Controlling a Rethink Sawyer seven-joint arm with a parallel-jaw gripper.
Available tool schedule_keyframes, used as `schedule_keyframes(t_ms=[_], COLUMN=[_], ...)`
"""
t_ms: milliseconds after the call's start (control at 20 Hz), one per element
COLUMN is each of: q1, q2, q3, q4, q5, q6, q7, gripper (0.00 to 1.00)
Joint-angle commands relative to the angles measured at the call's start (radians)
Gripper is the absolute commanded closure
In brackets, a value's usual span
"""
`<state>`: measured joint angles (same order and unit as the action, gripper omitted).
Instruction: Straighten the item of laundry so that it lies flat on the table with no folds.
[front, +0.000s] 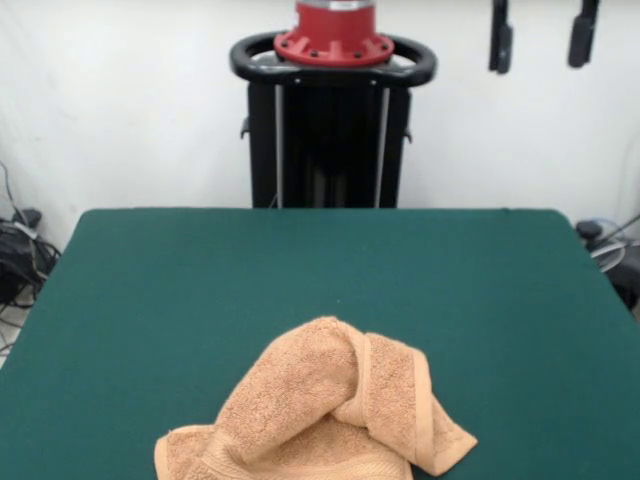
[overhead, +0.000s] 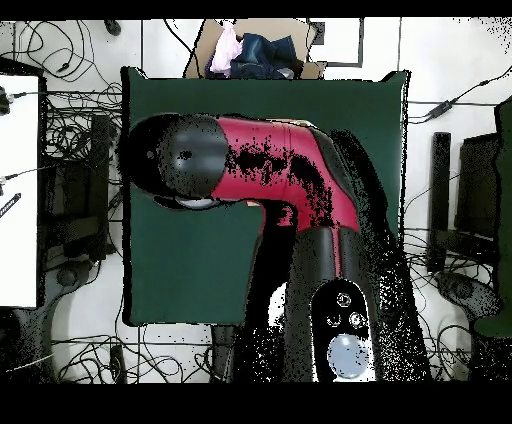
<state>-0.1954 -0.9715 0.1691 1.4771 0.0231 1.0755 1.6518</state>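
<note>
White wall behind, cables on the floor at both sides, black pedestal (front: 330, 140) with a red collar at the far edge of the dark green felt-covered surface (front: 200, 290).

Peach-orange terry towel (front: 320, 410) sits at the near edge of the surface, roughly mid-width, bunched into a hump. One bordered flap is folded over and runs down to a pointed corner toward the near right; another corner lies flat at the near left. Lower part of the towel runs out of the front view, so I can't tell whether it overhangs the edge. Not flat: at least one clear fold plus a raised ridge in the middle.

Overhead view: red and black arm (overhead: 270, 170) is folded across the surface and covers most of it, so only small slivers of the towel show there. Cardboard box (overhead: 255, 50) with clothes stands beyond the surface's top edge in that view.

End effector: its two black fingers show at the top right of the front view, wide open and holding nothing. Nothing is gripping the towel in the front view.

Judgement: task at the start. The folded-over flap with the pointed corner looks like the sensible first pick, pulling outward to unroll the hump.
</note>
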Motion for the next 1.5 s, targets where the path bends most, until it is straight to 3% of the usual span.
schedule_keyframes(t_ms=[50,250,450,900,1150,1500], q1=[0.037,-0.033,-0.116,-0.175,-0.165,-0.217], q2=[-0.05,-0.022,0.013,-0.073,-0.111,-0.169], q3=[-0.088,-0.024,0.056,0.095,0.086,0.137], q4=[0.191,0.35,0.411,0.549,0.594,0.755], q5=[-0.004,0.021,0.041,0.037,0.042,0.039], q6=[-0.227,-0.5,-0.622,-0.75,-0.769,-0.901], q7=[0.28,0.195,0.102,0.114,0.146,0.186], gripper=[0.0,0.0,0.0,0.0,0.0,0.0])
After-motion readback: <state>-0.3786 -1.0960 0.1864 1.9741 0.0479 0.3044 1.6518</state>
